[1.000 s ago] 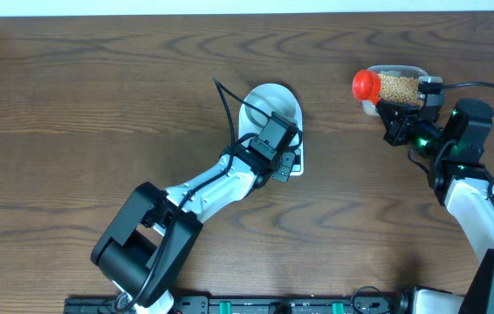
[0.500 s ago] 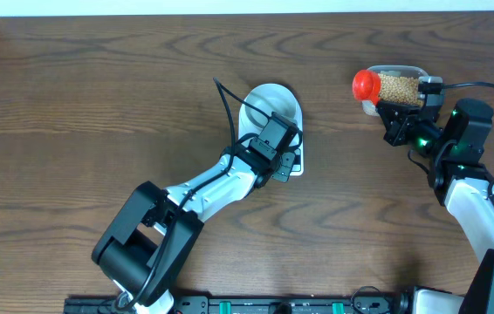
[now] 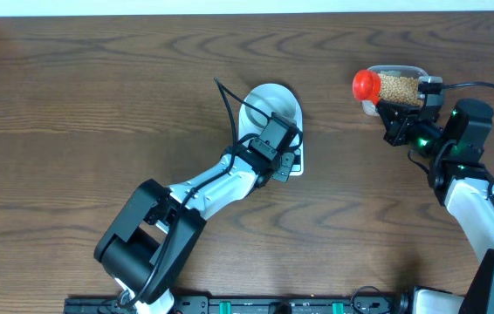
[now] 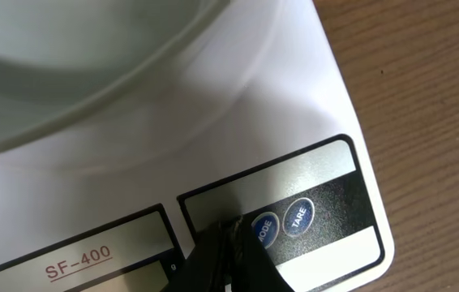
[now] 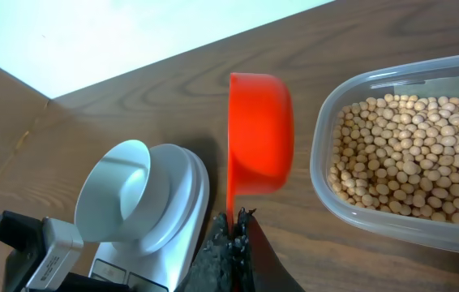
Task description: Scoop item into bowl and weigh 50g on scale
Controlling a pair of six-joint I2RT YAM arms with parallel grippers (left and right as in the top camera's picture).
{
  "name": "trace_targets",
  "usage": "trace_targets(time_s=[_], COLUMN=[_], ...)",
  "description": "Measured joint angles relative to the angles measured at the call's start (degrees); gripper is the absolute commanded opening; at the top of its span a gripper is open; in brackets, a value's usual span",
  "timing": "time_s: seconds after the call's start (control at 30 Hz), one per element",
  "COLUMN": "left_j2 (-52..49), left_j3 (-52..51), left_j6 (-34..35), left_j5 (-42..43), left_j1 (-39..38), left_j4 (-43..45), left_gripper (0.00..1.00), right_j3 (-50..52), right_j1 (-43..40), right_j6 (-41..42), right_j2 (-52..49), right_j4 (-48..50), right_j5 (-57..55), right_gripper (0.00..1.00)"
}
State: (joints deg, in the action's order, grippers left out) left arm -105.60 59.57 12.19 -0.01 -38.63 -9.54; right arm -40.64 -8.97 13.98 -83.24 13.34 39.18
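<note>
1. Bowl (image 5: 120, 191) on the back part of the scale (image 4: 294, 113), both near the middle of the wooden table (image 3: 72, 105).
2. Left gripper (image 4: 228, 251) closed to a thin seam, fingers pressed together, tip down at the scale's dark front panel (actual contact hard to confirm from this angle).
3. That tip just left of the MODE button (image 4: 264, 228), with the TARE button (image 4: 298, 216) next along to the right.
4. Right gripper (image 5: 233, 235) clamped tight on the handle of a red scoop (image 5: 259, 134), handle pointing down into the fingers, cup turned on edge.
5. Contents of the scoop impossible to tell.
6. Scoop just beside the left end of a clear tub (image 5: 320, 182), between tub and scale, closer to the tub.
7. Beans (image 5: 408, 154) lying in the tub, a thick tan layer across its floor.
8. Tub toward the far right of the table, well apart from scale and bowl.
</note>
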Motion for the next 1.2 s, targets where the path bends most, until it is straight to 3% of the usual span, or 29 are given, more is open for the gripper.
trace_targets(time_s=[1.0,1.2], left_j2=[-0.28,3.52], left_j3=[0.17,0.15], left_j6=[-0.24,-0.24], left_j5=[0.98,0.96], left_j1=[0.07,0.07], left_j4=[-0.5,-2.16], left_gripper=[0.07,0.07], right_j3=[0.0,0.0], right_j1=[0.0,0.0], right_j6=[0.0,0.0], right_j2=[0.0,0.0], right_j4=[-0.28,-0.28], right_j5=[0.0,0.0], right_gripper=[0.01,0.01])
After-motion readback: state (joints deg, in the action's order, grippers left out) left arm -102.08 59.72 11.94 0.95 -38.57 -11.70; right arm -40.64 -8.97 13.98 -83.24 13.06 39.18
